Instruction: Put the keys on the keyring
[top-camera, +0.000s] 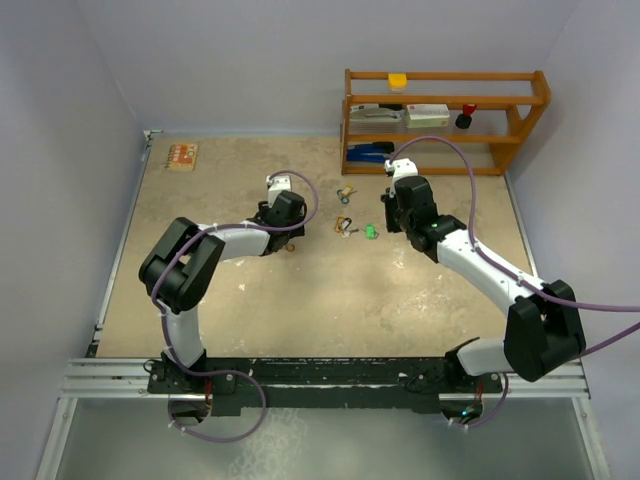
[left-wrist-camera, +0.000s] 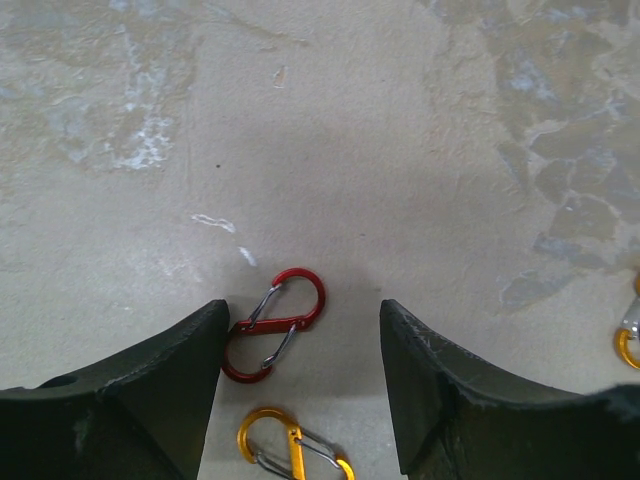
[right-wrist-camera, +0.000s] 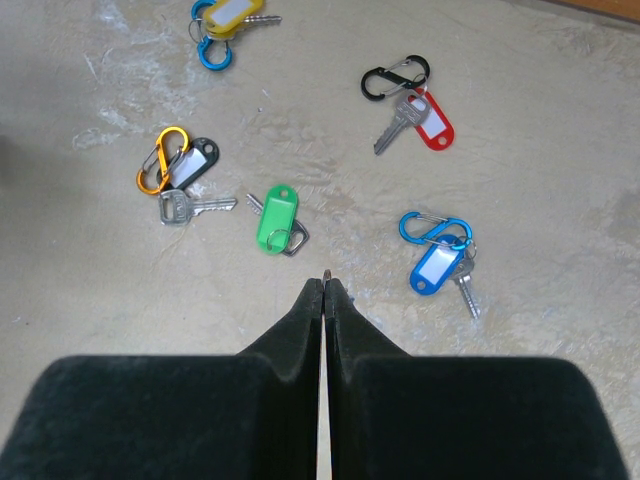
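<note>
Beige, mottled table (top-camera: 250, 290) with grey walls on three sides; a wooden shelf (top-camera: 520, 120) stands at the far right corner.

Left hand (left-wrist-camera: 300, 315): my fingers are spread wide, low over the table. A red clip (left-wrist-camera: 275, 323) lies flat between them. Its lower loop meets the edge of the finger on the left of the wrist view, and I cannot tell whether they touch. A yellow clip (left-wrist-camera: 295, 447) lies just nearer the wrist, apart from the red one.

Right hand (right-wrist-camera: 326, 288): my fingers are pressed together and the tips point toward the keys (top-camera: 346, 227). I cannot tell whether anything thin is pinched between them.

The keys all lie flat on the table ahead of my right hand, none of them gripped:
- green-tagged key (right-wrist-camera: 277, 218), nearest the fingertips, with a small ring at its near end;
- blue-tagged key (right-wrist-camera: 436, 268), off to one side, joined to a blue clip (right-wrist-camera: 425, 226);
- key with a dark tag (right-wrist-camera: 190, 207), on the other side, joined to an orange clip (right-wrist-camera: 160, 160);
- red-tagged key (right-wrist-camera: 400, 122), farther out, joined to a black clip (right-wrist-camera: 392, 78);
- yellow-tagged key (right-wrist-camera: 232, 12), farthest, cut off by the edge of the wrist view.
</note>
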